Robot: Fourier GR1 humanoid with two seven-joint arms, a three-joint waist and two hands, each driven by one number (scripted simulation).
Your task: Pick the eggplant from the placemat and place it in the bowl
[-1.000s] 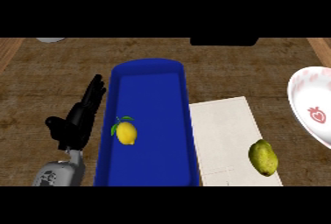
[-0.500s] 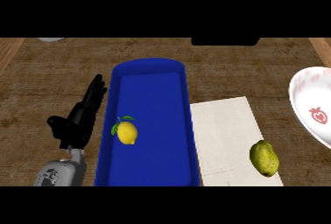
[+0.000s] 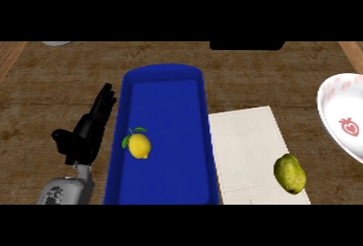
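Approach step: left hand (image 3: pixel 90 126), fingers straight, empty; next, grasp green oval fruit (image 3: pixel 289 173) on white rectangular placemat (image 3: pixel 245 144).

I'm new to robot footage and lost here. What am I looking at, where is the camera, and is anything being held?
The camera sits at the robot's head, looking steeply down on a brown wooden counter. The grey forearm ending in a black left hand rests open and holds nothing; the right hand is out of view. A long blue tray holds a yellow lemon. Beside it, a pale placemat carries a green oval fruit, not eggplant-coloured. At the right edge is a white bowl with a strawberry print.
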